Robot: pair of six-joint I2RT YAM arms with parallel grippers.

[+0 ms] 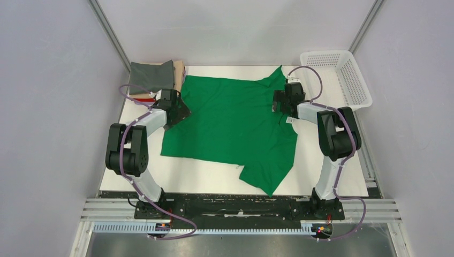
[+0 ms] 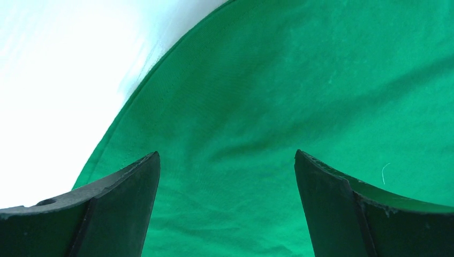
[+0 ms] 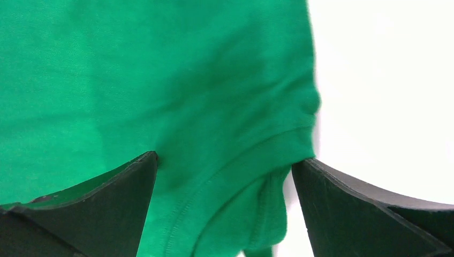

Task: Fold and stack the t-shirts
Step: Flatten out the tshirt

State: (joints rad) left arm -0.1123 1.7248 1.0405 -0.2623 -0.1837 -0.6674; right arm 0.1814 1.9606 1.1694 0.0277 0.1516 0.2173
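The left gripper (image 2: 227,155) stands wide open with nothing between its fingers, over the green t-shirt (image 2: 300,96) near its curved edge, with white table (image 2: 53,80) at the upper left of the frame. The right gripper (image 3: 225,158) is spread just as wide and grips nothing, over a bunched, hemmed edge of the same shirt. In the top view the shirt lies spread across the middle of the frame, the folded t-shirts (image 1: 152,76) stacked grey over tan and red at upper left, the mesh basket (image 1: 358,80) at upper right.
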